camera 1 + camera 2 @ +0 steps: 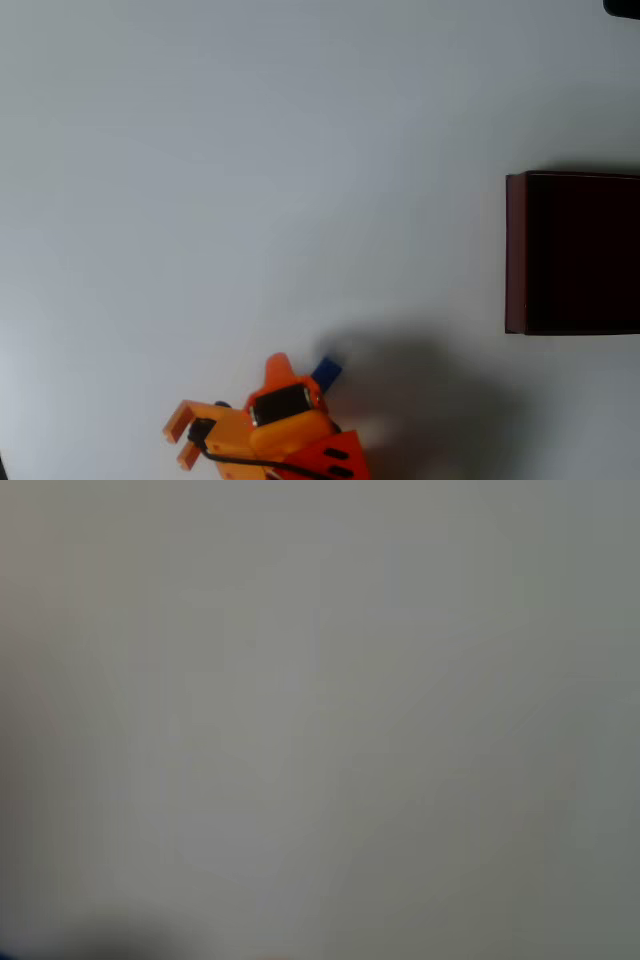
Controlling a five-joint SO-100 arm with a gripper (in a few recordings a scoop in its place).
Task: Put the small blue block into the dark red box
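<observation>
Beside the small blue block [327, 372], the orange claw [300, 378] sits closed, well apart from the dark red box [516, 255].

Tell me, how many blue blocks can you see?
1. The small blue block sits at the bottom of the overhead view, right beside the orange gripper. More could hide under the arm.

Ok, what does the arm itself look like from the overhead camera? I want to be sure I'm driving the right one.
It's bright orange plastic throughout. The gripper ends in a pointed orange tip, with a dark rectangular block, likely a motor, set in the orange housing behind it. A black cable runs along the body near the bottom edge, two short orange prongs stick out on the picture's left, and the base piece has dark slots.
</observation>
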